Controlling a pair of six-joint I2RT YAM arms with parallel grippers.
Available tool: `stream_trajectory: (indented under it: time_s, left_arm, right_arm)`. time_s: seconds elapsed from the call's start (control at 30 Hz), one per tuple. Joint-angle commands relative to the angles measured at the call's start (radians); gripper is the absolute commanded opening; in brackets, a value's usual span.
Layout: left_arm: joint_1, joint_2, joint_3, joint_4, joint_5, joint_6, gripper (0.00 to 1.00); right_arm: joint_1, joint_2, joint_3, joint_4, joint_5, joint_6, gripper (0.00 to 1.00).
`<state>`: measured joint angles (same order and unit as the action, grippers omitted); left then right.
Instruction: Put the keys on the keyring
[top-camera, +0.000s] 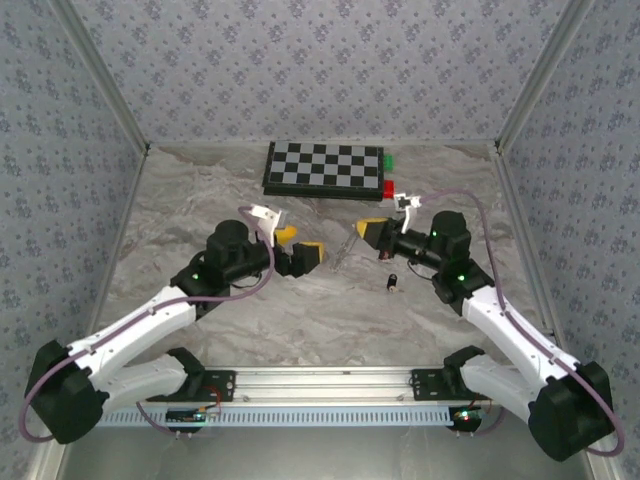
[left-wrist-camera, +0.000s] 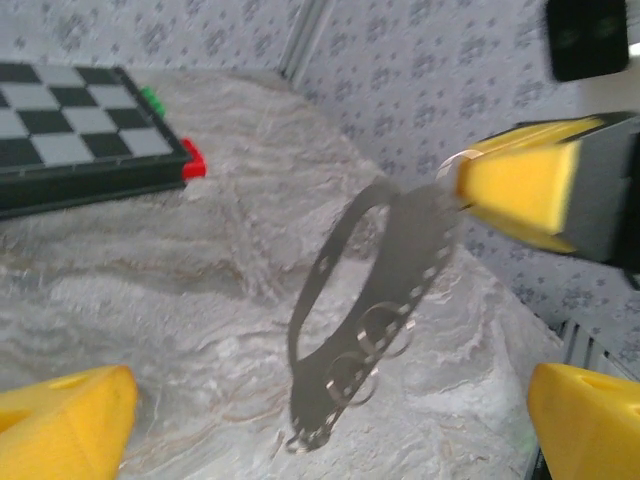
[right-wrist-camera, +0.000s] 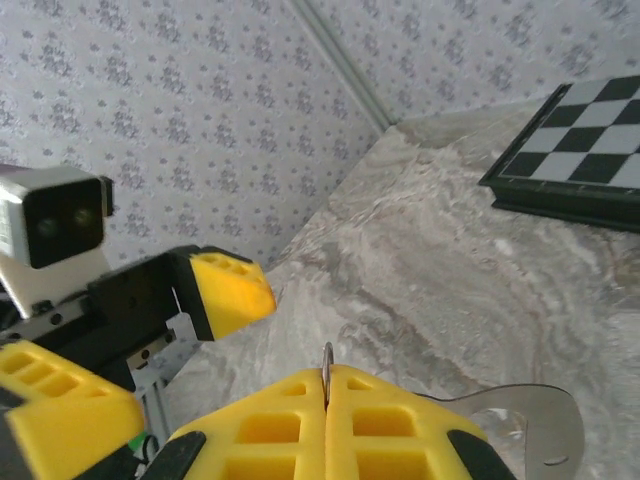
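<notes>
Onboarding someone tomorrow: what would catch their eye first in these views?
The right gripper pinches a silver keyring in the middle, with the left gripper wide open facing it. A tiny black key lies loose on the table nearby; a checkerboard sits at the far edge.

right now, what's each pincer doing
Left pincer: open, gripping nothing.
Right pincer: closed on the thin silver-grey metal oval keyring.

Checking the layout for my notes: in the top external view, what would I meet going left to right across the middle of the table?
left tool → keyring → key
</notes>
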<state>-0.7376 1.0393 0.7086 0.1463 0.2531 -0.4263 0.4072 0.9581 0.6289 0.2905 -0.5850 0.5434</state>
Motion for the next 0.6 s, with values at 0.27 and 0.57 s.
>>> stream_trajectory:
  time_s: [0.27, 0.57]
  left_arm:
    - [-0.119, 0.295, 0.119, -0.064, -0.111, -0.006, 0.98]
    - [-0.262, 0.58, 0.303, -0.183, -0.193, 0.098, 0.67]
  right_arm:
    - [-0.198, -0.287, -0.131, -0.258, 0.167, -0.087, 0.0]
    - [-0.314, -0.498, -0.202, -0.461, 0.28, -0.092, 0.0]
